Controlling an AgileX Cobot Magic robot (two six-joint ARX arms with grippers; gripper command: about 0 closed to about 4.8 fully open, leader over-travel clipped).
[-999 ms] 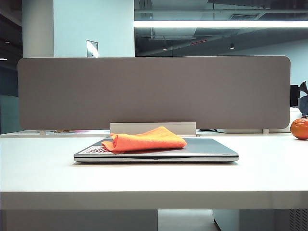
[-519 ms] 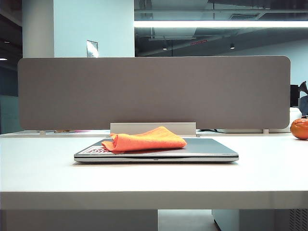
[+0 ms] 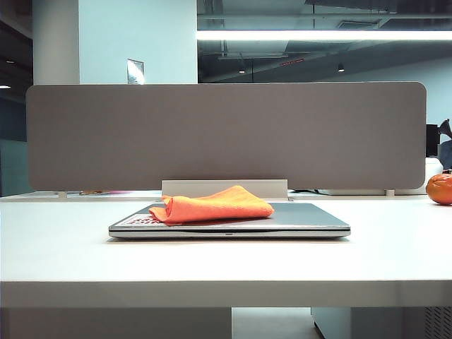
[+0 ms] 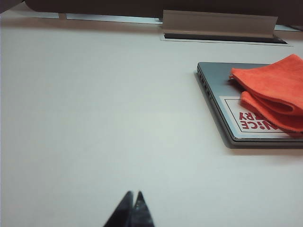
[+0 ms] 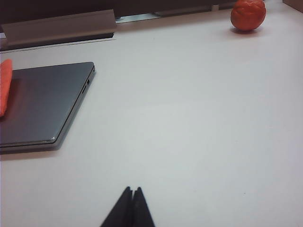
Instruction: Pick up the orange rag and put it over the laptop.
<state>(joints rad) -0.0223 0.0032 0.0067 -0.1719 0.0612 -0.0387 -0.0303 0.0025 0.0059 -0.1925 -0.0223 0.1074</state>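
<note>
The orange rag [image 3: 217, 205] lies folded on the closed lid of the laptop [image 3: 311, 217], toward its sticker corner, and the laptop lies flat on the white tabletop [image 3: 226, 261] in front of the grey partition [image 3: 226, 134]. The exterior view shows no arm. The left wrist view shows the red-and-white sticker [image 4: 250, 124], partly under the rag, and the left claw [image 4: 132, 208] clenched over bare tabletop, well apart from the laptop. The right wrist view shows the right claw [image 5: 131, 204] clenched too, near the laptop's bare side, and the orange ball [image 5: 248, 15] far beyond. Compared with one second ago, nothing has shifted in the exterior view.
</note>
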